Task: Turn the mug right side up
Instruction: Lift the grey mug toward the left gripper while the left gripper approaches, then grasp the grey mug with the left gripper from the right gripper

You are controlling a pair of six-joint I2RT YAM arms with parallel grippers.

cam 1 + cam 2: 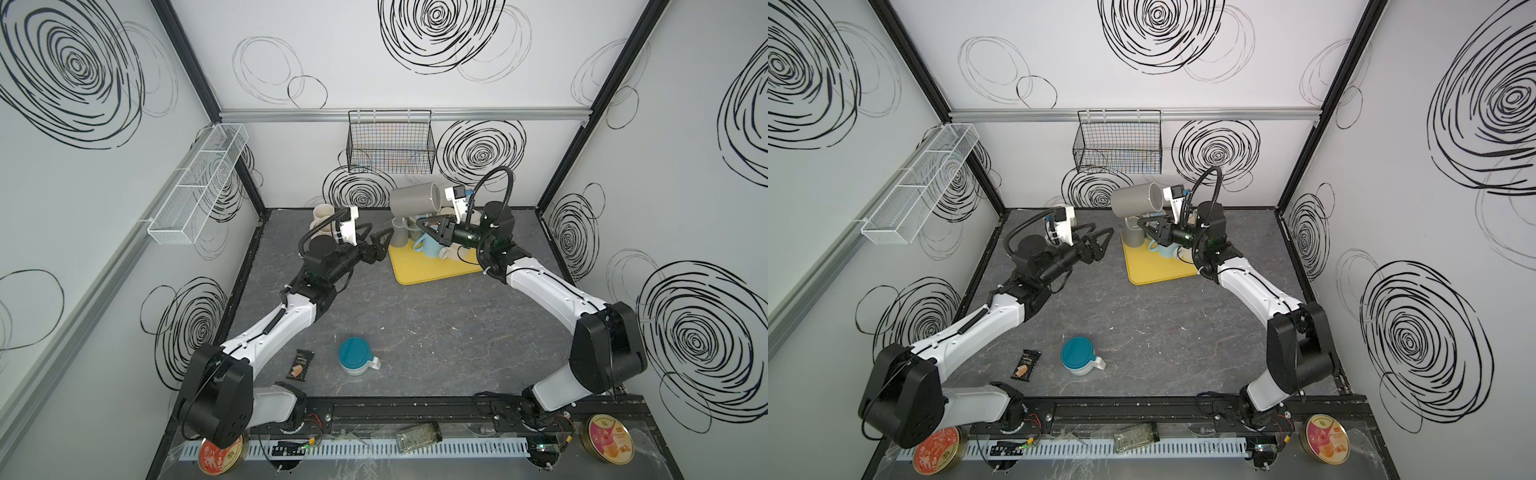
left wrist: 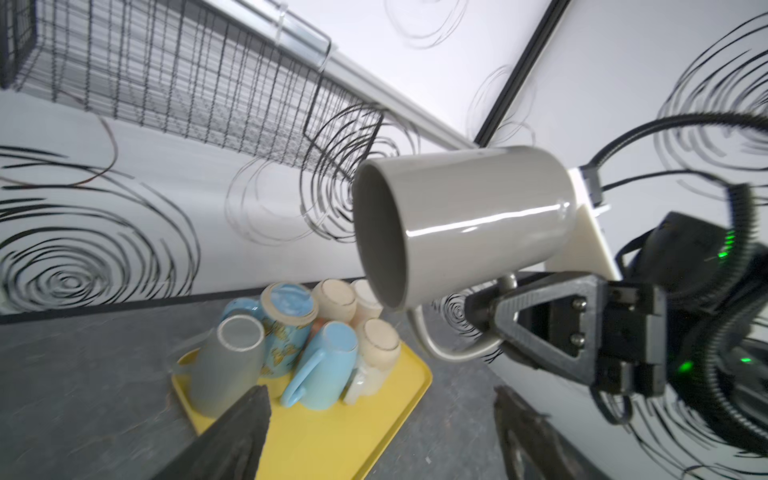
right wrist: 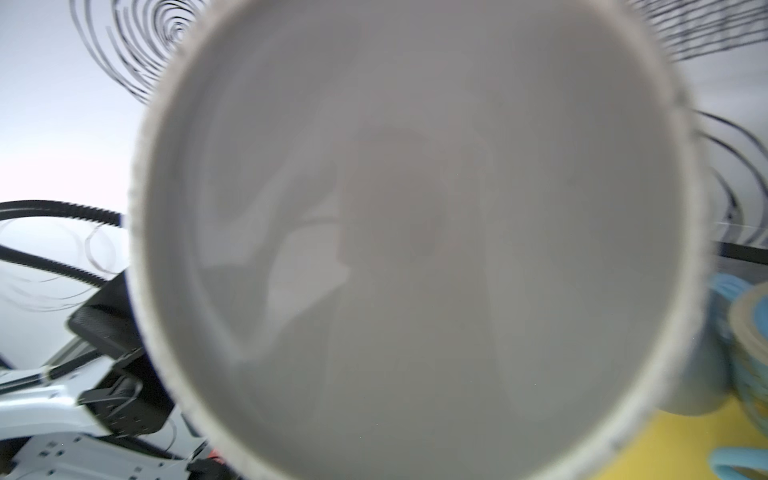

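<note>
The grey mug (image 1: 413, 200) (image 1: 1136, 200) hangs in the air above the back of the yellow tray (image 1: 432, 270), lying roughly on its side. Its mouth faces my left arm (image 2: 380, 237) and its base fills the right wrist view (image 3: 415, 249). My right gripper (image 1: 420, 224) (image 1: 1142, 224) is shut on the mug's handle (image 2: 453, 353), below the body. The right gripper's own fingers are hidden in the right wrist view. My left gripper (image 1: 380, 232) (image 1: 1100, 229) (image 2: 382, 392) stands open and empty, just left of the tray and apart from the mug.
Several mugs (image 2: 316, 340) stand upside down on the yellow tray (image 2: 332, 440). A teal-topped white cup (image 1: 355, 357) and a snack packet (image 1: 300, 365) lie near the front. Cream mugs (image 1: 322, 214) sit at the back left. A black wire basket (image 1: 390, 143) hangs on the back wall.
</note>
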